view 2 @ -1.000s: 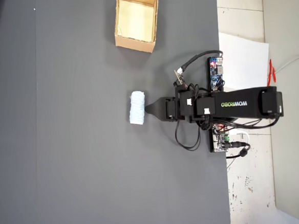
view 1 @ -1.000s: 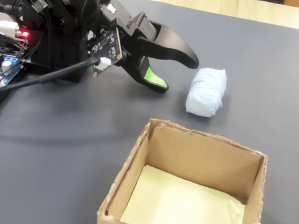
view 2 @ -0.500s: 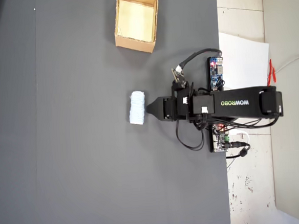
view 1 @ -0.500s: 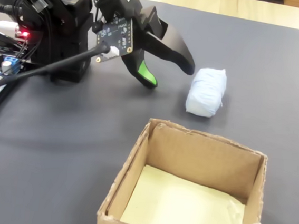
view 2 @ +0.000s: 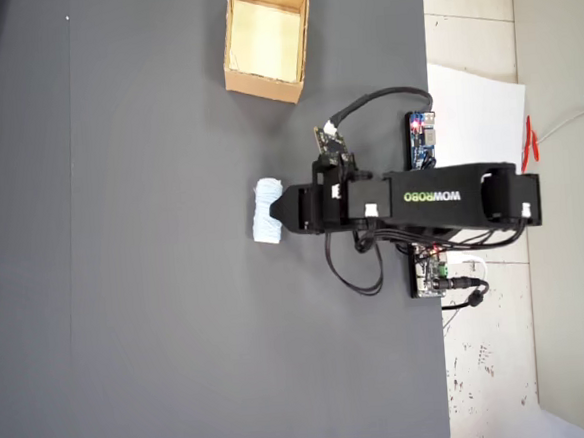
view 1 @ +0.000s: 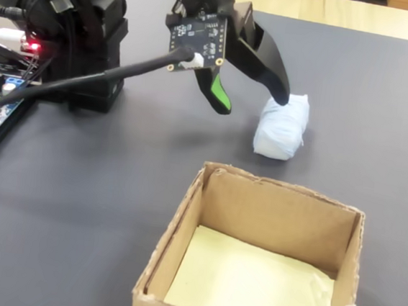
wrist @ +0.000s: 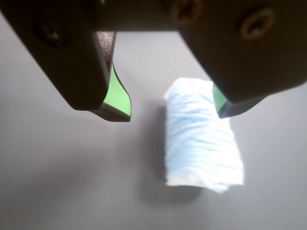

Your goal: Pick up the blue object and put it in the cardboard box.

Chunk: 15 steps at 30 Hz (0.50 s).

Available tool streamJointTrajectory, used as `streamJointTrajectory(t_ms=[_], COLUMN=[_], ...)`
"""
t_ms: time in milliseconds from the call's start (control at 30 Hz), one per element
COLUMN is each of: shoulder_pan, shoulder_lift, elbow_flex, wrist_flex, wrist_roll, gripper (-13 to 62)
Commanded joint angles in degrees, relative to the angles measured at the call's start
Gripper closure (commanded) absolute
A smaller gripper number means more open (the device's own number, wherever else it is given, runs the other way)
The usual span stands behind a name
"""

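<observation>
Hovering with jaws spread wide, your gripper (wrist: 172,112) grips nothing. You have the blue object (wrist: 201,139) lying on the grey table (view 1: 114,188) just below its tips, toward the right jaw in the wrist view; the cardboard box (view 1: 278,203) sits well apart.

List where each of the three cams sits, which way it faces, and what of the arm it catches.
Wrist view: rides behind the claw, looking past both open jaws at the blue roll.
Fixed view: raised above the table by the cardboard box, facing the arm and claw.
Overhead view: straight down; whole arm, box, roll.
All three views show the roll and claw.
</observation>
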Motion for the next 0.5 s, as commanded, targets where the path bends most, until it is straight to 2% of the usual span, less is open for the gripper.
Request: streamJointTrajectory(t_ms=[0,467], shoulder_pan=[0.0,1.0], shoulder_lift=[-1.5,-16.6], elbow_flex=[-4.9,-12.2], wrist_flex=[-0.1,-1.9], wrist_roll=[0.4,0.9], gripper=[15.7,16.0])
